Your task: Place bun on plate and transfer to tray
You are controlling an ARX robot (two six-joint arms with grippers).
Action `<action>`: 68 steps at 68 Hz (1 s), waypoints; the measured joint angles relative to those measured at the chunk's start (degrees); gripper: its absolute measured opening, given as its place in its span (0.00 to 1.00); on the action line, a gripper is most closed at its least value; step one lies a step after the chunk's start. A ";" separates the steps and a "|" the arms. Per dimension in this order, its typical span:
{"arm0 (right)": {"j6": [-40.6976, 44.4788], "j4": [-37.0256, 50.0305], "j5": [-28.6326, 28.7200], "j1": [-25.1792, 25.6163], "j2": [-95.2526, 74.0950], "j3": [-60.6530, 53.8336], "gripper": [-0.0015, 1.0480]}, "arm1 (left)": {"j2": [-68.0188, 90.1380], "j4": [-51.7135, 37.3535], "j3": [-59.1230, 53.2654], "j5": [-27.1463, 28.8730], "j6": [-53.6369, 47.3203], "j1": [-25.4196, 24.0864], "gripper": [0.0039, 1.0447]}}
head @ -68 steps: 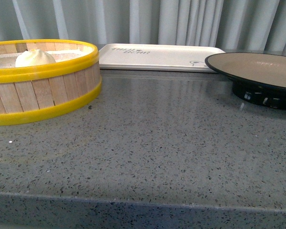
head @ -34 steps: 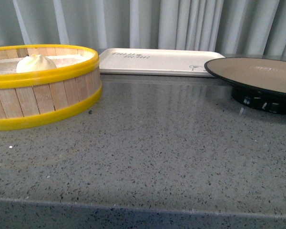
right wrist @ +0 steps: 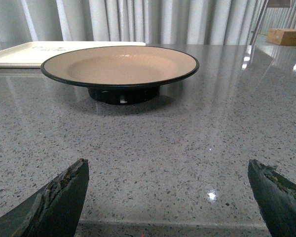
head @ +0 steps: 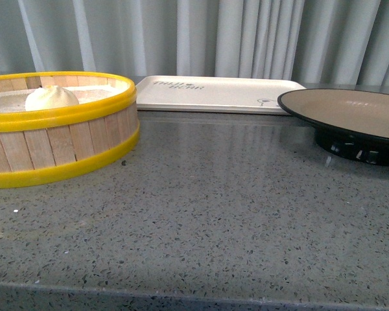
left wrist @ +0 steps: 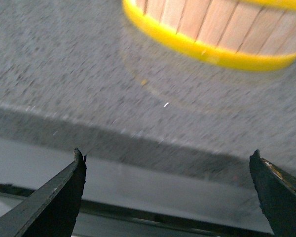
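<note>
Opening state of the task, read from left to right across the grey speckled counter [head: 201, 214].

At far left stands the yellow-rimmed wooden steamer basket [head: 58, 139]. The bun [head: 50, 98] sits inside it, toward the left, with only its white dome showing above the rim.

The left gripper [left wrist: 167, 152] hangs at the counter's near edge with the basket wall ahead of it. Its jaws are spread wide and nothing is between them. Its wrist view is blurred.

In the middle at the back, the cream tray [head: 214, 94] lies flat with nothing on it. It is just behind the basket's right side and reaches toward the plate.

At right, the plate [head: 350, 107] rests on its black foot on the counter, apart from the tray and not on it. Its tan face is bare.

The right gripper [right wrist: 167, 161] is low over the counter and faces the plate from the near side. It is likewise spread wide and holds nothing.

Judged from this layout, no step is complete:
- The bun has not yet been lifted from the basket.
- The plate has not yet been loaded.
- The tray has not yet received the plate.

The left arm appears best placed for the bun, and the right arm for carrying the plate.
</note>
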State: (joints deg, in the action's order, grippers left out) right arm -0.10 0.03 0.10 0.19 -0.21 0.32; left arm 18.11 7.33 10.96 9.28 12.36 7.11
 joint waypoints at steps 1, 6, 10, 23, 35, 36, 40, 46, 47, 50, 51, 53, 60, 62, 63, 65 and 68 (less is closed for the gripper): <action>-0.02 0.00 -0.02 0.00 0.00 0.00 0.92 | 1.49 -1.44 1.07 0.04 0.35 0.20 0.94; -0.02 0.00 -0.04 0.00 0.00 0.00 0.92 | 7.65 -7.58 5.75 0.31 1.18 0.44 0.94; 0.00 0.00 -0.04 0.00 0.00 0.00 0.92 | 13.84 -13.09 10.19 0.39 1.29 0.79 0.94; -0.02 0.00 -0.04 0.00 0.00 0.00 0.92 | 37.05 -22.99 24.35 -0.02 0.13 5.62 0.94; -0.02 0.00 -0.04 0.00 0.00 0.00 0.92 | 58.64 -20.59 40.63 -0.07 -1.90 9.07 0.94; -0.02 0.00 -0.04 0.00 0.00 0.00 0.92 | 60.48 -20.04 42.25 -0.07 -2.21 9.14 0.94; -0.02 0.00 -0.04 0.00 0.00 0.00 0.92 | 64.39 -18.95 45.92 0.44 -2.71 9.18 0.94; -0.02 0.00 -0.04 0.00 0.00 0.00 0.92 | 69.26 -17.66 50.99 2.14 -4.02 8.79 0.94; -0.02 0.00 -0.04 0.00 0.00 0.00 0.92 | 69.61 -17.49 51.43 2.36 -4.20 8.70 0.94; -0.02 0.00 -0.04 0.00 0.00 0.00 0.92 | 70.60 -17.38 52.61 3.17 -5.07 8.39 0.94; -0.02 0.00 -0.04 0.00 0.00 0.00 0.92 | 70.75 -17.38 52.83 3.34 -5.18 8.28 0.94; -0.02 0.00 -0.04 0.00 0.00 0.00 0.92 | 71.08 -17.27 53.29 3.85 -5.97 7.91 0.94; -0.02 0.00 -0.04 0.00 0.00 0.00 0.92 | 71.12 -15.65 54.18 4.04 -7.50 6.47 0.94; -0.02 0.00 -0.04 0.00 0.00 0.00 0.92 | 71.08 -14.99 54.36 4.09 -7.76 5.90 0.94; -0.02 0.00 -0.04 0.00 0.00 0.00 0.92 | 71.01 -14.71 54.42 4.04 -7.80 5.73 0.94; -0.02 0.00 -0.04 0.00 0.00 0.00 0.92 | 70.88 -13.53 54.62 3.76 -7.87 5.29 0.94; -0.02 0.00 -0.04 0.00 0.00 0.00 0.92 | 70.53 -10.86 54.77 2.84 -8.76 4.61 0.94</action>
State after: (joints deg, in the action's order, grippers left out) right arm -0.12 0.03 0.05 0.19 -0.21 0.32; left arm 88.64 -3.53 65.73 12.12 3.60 11.73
